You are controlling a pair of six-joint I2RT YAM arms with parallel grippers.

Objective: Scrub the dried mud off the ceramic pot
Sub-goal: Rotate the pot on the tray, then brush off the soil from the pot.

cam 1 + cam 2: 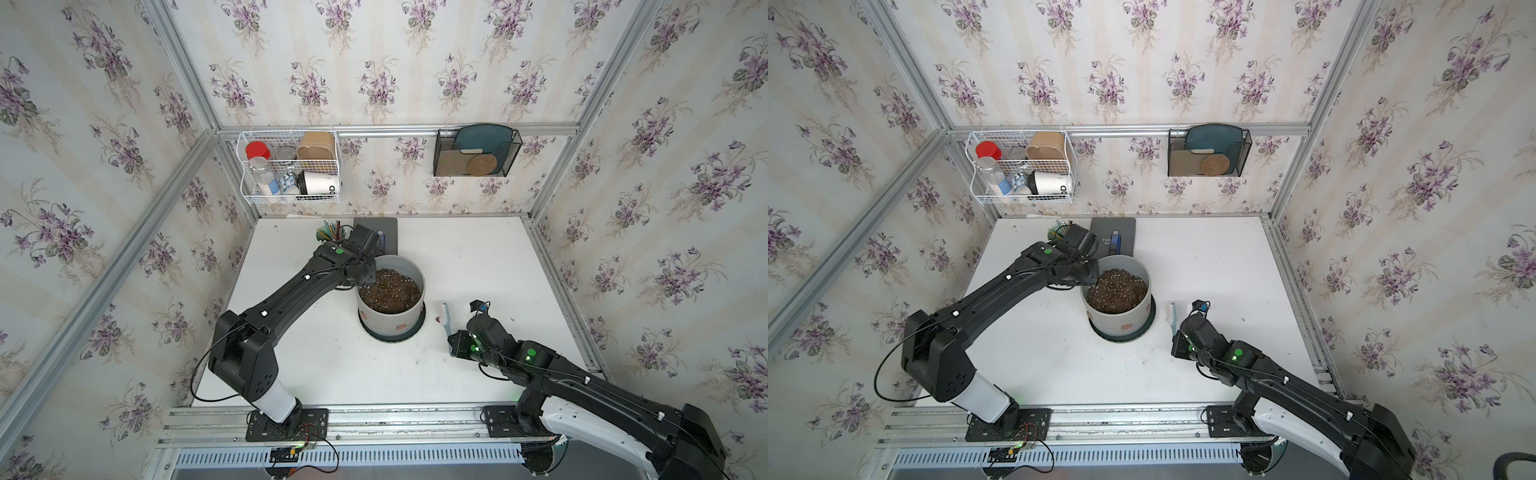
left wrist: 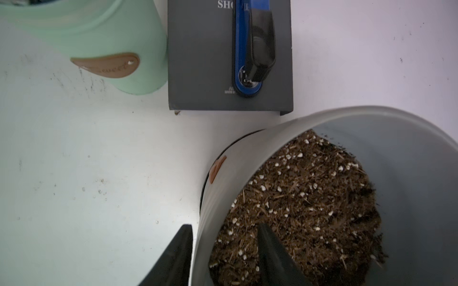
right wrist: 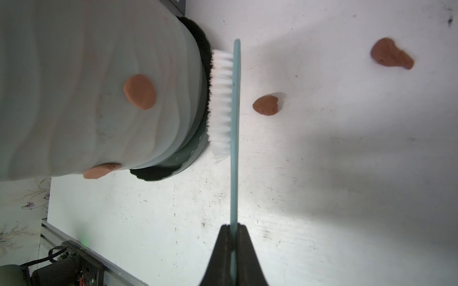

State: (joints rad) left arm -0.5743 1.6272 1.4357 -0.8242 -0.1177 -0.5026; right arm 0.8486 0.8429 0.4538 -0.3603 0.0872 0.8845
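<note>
Clamping the teal brush [image 3: 234, 173] in the right gripper [image 3: 231, 226], with the left gripper [image 2: 224, 225] holding its fingers apart astride the ceramic pot [image 3: 86, 74] rim, you should be raising the bristles [image 3: 221, 99] onto the dried mud [image 3: 140, 91].

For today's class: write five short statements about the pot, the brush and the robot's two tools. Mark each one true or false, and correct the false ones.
1. The right tool is shut on the brush handle. True.
2. The pot has a clean outer wall. False: mud blobs are stuck to it.
3. The left tool straddles the pot's rim, with one finger outside and one over the soil. True.
4. The bristles point away from the pot. False: they face its base.
5. All the mud is on the pot. False: two blobs lie on the table.
</note>
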